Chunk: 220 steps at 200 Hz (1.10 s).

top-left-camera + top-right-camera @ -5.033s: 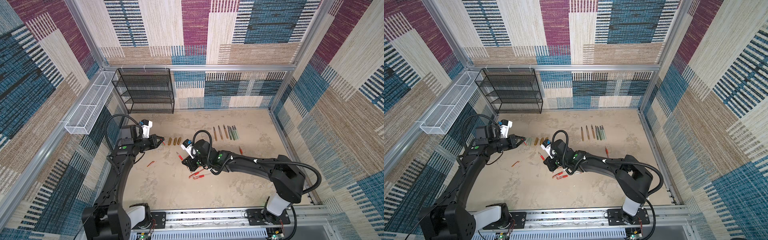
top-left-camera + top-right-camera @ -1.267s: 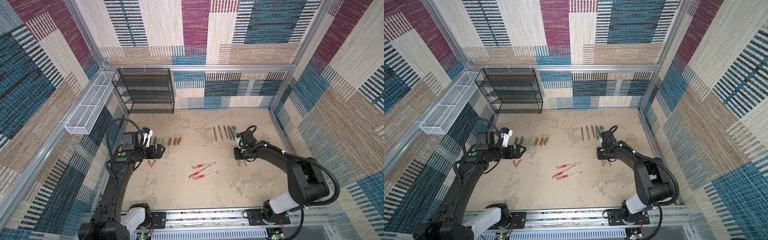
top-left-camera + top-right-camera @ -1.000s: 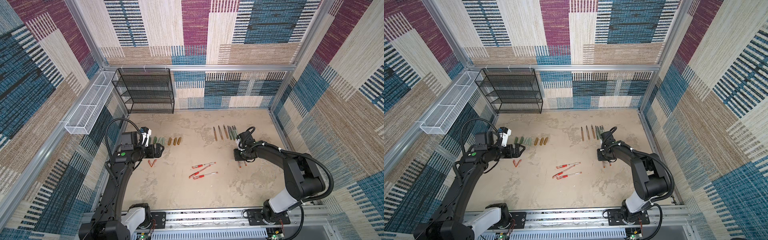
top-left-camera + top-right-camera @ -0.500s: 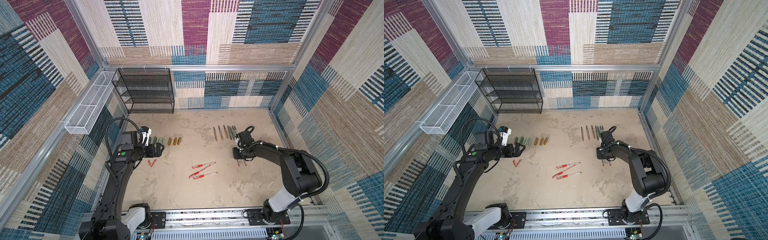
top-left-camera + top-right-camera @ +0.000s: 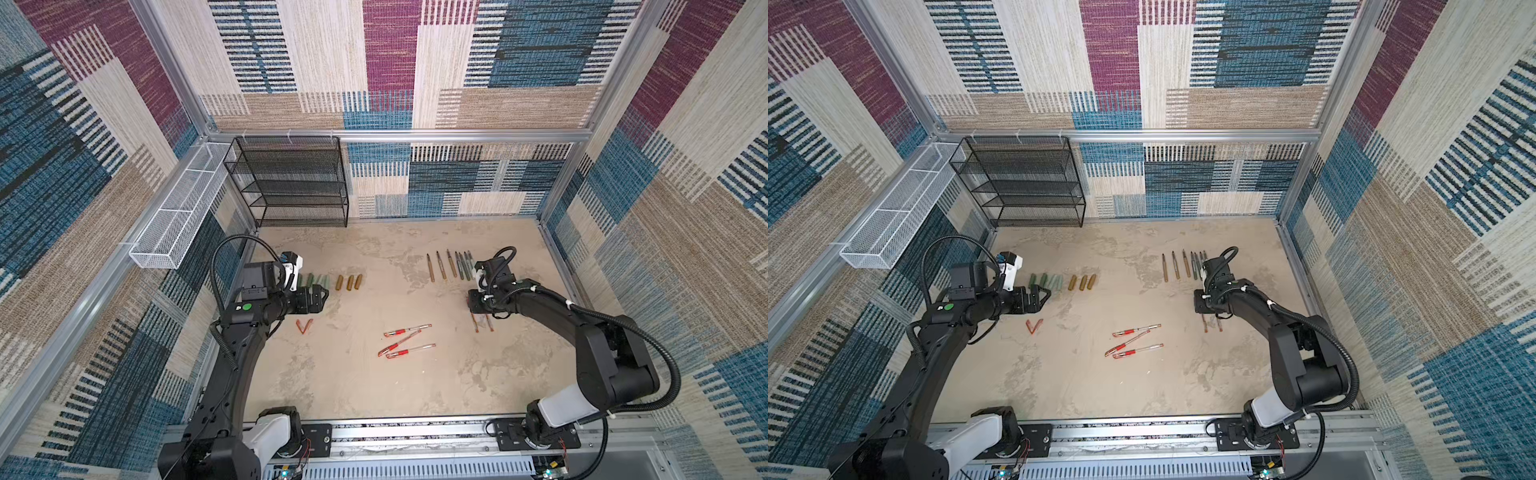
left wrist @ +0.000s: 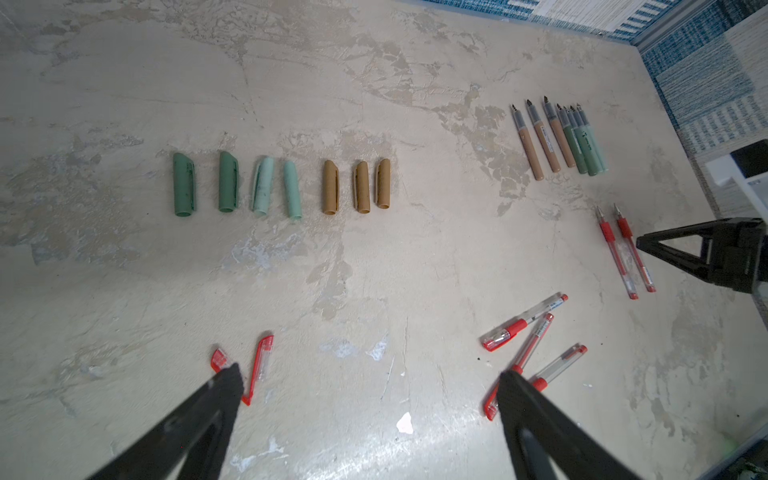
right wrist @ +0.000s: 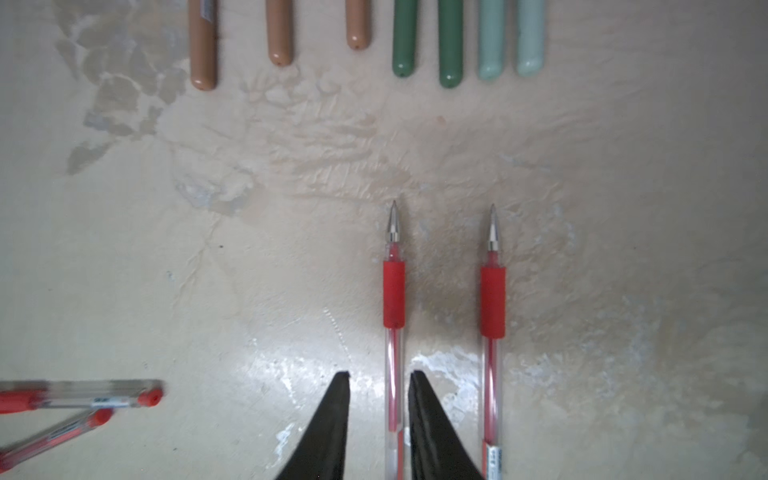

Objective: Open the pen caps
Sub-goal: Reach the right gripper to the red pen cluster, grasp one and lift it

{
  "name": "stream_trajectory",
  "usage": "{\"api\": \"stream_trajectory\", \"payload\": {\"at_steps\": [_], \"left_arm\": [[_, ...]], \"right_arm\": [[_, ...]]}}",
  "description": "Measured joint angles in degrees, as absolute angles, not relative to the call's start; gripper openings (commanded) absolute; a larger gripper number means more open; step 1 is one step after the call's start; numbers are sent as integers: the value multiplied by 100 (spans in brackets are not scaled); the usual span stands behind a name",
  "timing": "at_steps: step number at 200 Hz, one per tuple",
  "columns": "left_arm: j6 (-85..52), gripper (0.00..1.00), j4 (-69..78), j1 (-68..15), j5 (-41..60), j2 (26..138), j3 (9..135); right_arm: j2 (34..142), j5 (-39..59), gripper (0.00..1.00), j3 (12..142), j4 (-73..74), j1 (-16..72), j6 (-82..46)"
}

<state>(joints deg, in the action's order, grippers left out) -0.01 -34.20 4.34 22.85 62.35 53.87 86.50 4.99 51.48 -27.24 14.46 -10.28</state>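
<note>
On the beige fabric-walled table (image 5: pixel 353 395), pulled pen caps (image 5: pixel 328 282) lie at ten o'clock by the left gripper (image 6: pixel 370 376), spread wide and empty; the right gripper (image 7: pixel 379 374) at three o'clock, jaws slightly parted, straddles a bare red pen (image 7: pixel 393 291), seemingly releasing it, so next comes fetching a capped pen (image 5: pixel 407 331) from the roomy centre.

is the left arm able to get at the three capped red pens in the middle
Probably yes: the left gripper is open and empty, with only bare table between it and the capped red pens.
</note>
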Motion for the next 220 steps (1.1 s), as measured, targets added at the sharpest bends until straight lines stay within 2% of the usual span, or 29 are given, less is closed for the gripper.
{"api": "stream_trajectory", "payload": {"at_steps": [40, 106, 220], "left_arm": [[-1, 99, -3365, 434, 2287, 6226, 5363], [-1, 99, -3365, 436, 2287, 6189, 5347], [1, 99, -3371, 486, 2287, 6193, 5384]], "right_arm": [[8169, 930, 46, 5030, -2635, 1868, -989], [8552, 967, 56, 5511, -2491, 3055, -408], [10108, 1118, 51, 6648, -2991, 4075, 1188]]}}
